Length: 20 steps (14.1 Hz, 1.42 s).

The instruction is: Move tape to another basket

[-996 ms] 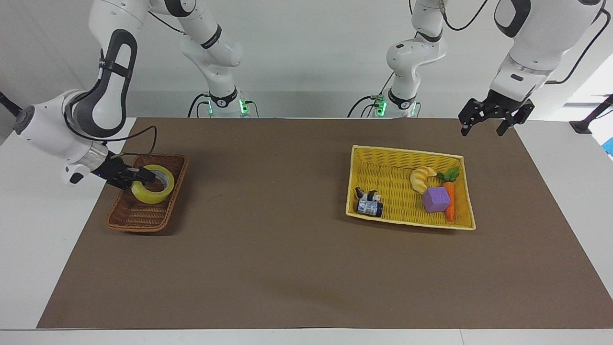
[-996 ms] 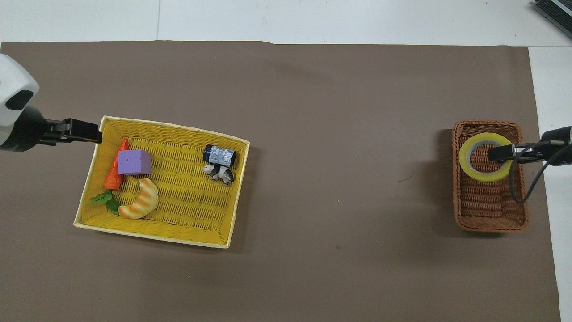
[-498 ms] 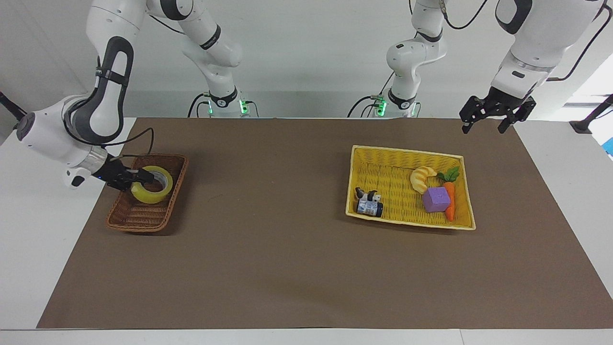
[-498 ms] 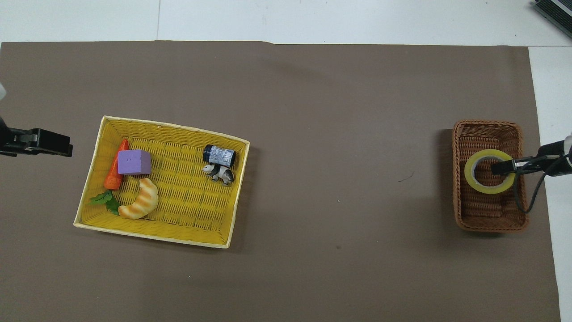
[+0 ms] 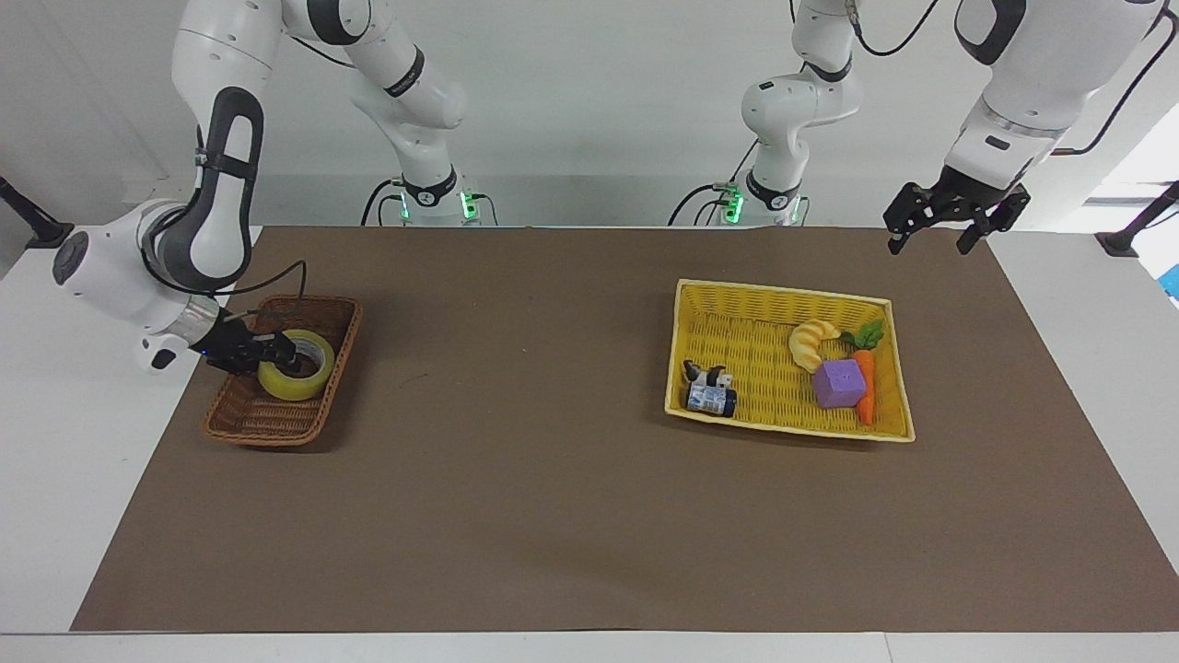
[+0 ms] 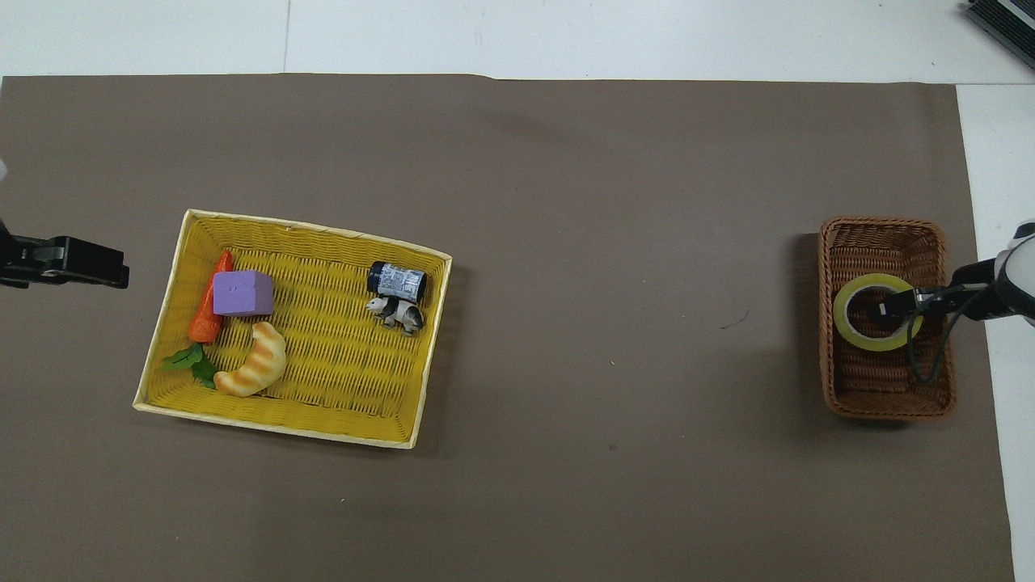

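We see the tape (image 5: pixel 296 366), a ring of glossy, translucent yellowish film on a pale inner core, lying inside the brown basket (image 5: pixel 243 416). That basket is small, oblong, woven of dark wicker with sloping sides, and it sits on the bench (image 5: pixel 516 497) at the right arm's end. The tape sits about midway along it, with bare weave showing at either end in the overhead view.

The right tool (image 5: pixel 276 350) is down in the brown basket, gripping the tape's wall: one finger reaches into the ring's hole and the other presses the outer face. Its cable loops over the basket's rim.

The bench is covered by a flat, matte brown sheet with white margins at both ends.

Toward the left arm's end from the brown basket, well apart from it, lies the yellow basket (image 5: pixel 728 296), larger, rectangular, shallow and brightly woven with a pale rim. In it we count a ridged croissant toy (image 5: pixel 811 343), a purple cube (image 5: pixel 838 383), a carrot toy (image 5: pixel 864 378) with green leaves, a small dark can (image 5: pixel 711 400) lying on its side with a printed label, and a little black-and-white animal figure (image 5: pixel 706 374) touching the can.

The left tool (image 5: pixel 932 236) waits in the air, spread wide, over the left arm's end of the bench, beside the yellow basket.
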{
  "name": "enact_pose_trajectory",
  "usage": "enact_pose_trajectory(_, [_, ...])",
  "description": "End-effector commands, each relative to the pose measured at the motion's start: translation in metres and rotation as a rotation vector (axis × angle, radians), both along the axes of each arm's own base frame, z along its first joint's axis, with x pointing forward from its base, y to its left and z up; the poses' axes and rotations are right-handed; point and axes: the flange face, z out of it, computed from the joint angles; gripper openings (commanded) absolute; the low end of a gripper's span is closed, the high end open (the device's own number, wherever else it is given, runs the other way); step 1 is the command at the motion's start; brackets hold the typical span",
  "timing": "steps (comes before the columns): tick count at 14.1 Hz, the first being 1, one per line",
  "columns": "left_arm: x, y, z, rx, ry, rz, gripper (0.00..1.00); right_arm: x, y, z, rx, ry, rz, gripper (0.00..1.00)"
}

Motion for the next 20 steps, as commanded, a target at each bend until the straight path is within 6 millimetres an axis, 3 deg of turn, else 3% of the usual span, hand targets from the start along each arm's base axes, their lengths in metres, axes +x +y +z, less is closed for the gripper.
enact_pose_trajectory(1, [-0.001, -0.011, 0.003, 0.014, -0.007, -0.026, 1.0, 0.004, 0.0, 0.01, -0.007, -0.009, 0.041, 1.0])
enact_pose_trajectory(2, [0.0, -0.014, 0.003, 0.01, -0.01, -0.035, 1.0, 0.014, 0.005, 0.024, -0.021, -0.037, 0.06, 1.0])
enact_pose_trajectory(4, [0.002, -0.001, 0.006, 0.005, -0.026, -0.016, 1.0, 0.024, 0.018, 0.056, -0.058, -0.094, 0.115, 1.0])
enact_pose_trajectory(7, [0.001, -0.005, 0.006, 0.004, -0.02, -0.023, 1.0, 0.036, 0.063, 0.109, -0.182, -0.145, 0.216, 1.0])
enact_pose_trajectory(11, [0.002, 0.007, 0.006, 0.003, -0.025, 0.003, 1.0, 0.052, 0.114, 0.172, -0.361, -0.178, 0.158, 1.0])
enact_pose_trajectory(12, [0.003, 0.006, 0.009, 0.007, -0.037, 0.003, 1.0, 0.048, 0.127, 0.187, -0.37, -0.189, 0.127, 1.0])
enact_pose_trajectory(15, [-0.001, 0.012, 0.018, -0.005, -0.047, 0.0, 1.0, 0.031, 0.162, 0.21, -0.366, -0.123, -0.028, 1.0])
enact_pose_trajectory(18, [-0.004, 0.011, 0.021, -0.01, -0.05, -0.004, 1.0, 0.011, 0.209, 0.213, -0.365, -0.082, -0.118, 1.0])
enact_pose_trajectory(20, [-0.005, 0.01, 0.022, -0.011, -0.053, -0.003, 1.0, 0.005, 0.224, 0.222, -0.363, -0.084, -0.161, 1.0])
